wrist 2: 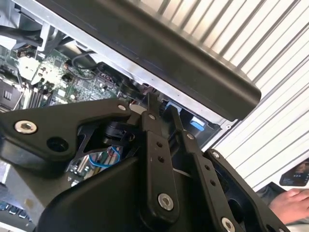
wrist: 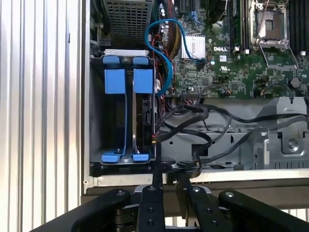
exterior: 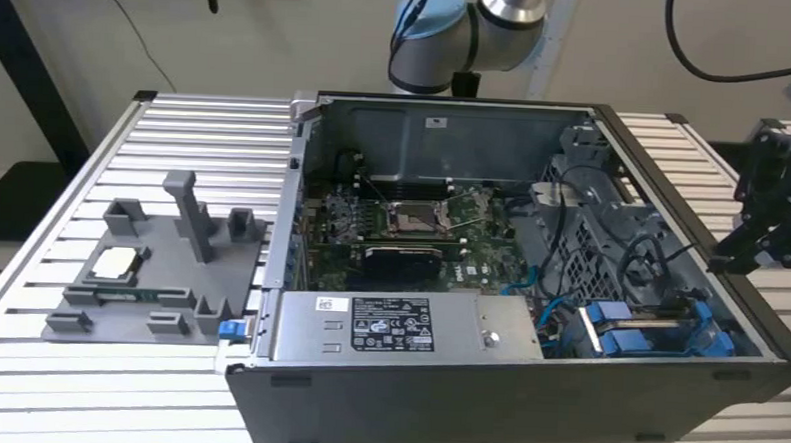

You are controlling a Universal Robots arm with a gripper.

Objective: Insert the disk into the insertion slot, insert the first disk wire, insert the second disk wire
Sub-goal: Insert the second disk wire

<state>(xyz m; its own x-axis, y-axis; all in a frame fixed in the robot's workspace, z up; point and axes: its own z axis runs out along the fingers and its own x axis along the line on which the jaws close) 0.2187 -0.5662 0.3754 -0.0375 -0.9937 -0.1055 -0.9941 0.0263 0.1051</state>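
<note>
1. Plainly, in the exterior view the open computer case [exterior: 527, 287] sits on the slatted table [exterior: 41, 386]. Its drive cage [exterior: 670, 346] lies at about 4 o'clock within the case. The disk [exterior: 616, 315] stands in the insertion slot [exterior: 658, 331] there, with its blue frame tabs showing. The gripper [exterior: 728, 258] hangs at about 3 o'clock, outside the case wall. Its tips angle toward 8 o'clock, well apart from the disk.
2. In the second wrist view the gripper [wrist 2: 160, 104] hangs over the case's rim, with the motherboard [wrist 2: 53, 77] beyond. Its fingers [wrist 2: 150, 108] are drawn close together, and nothing is seen clamped between them.
3. In the first wrist view the disk [wrist: 144, 116] stands on edge in the bay nearer the motherboard, just beside an empty-looking blue carrier [wrist: 115, 81].
   - Its connector end faces out of the case's open side, toward the camera, and the narrow end face spans between the blue tabs.
   - I judge that its long axis runs down into the cage, away from the camera.
   - A blue data cable [wrist: 165, 58] and black cables [wrist: 193, 121] lie just beside it, and its port looks bare.
4. Since the disk looks seated, I judge the step in hand to be the first wire; I cannot tell which loose cable that is.
   - Take the plug by its body, not by the cord.
   - Square its keyed face to the port.
   - Press straight along the disk's long axis.
   - Keep the black bundle clear of the fingers.
</note>
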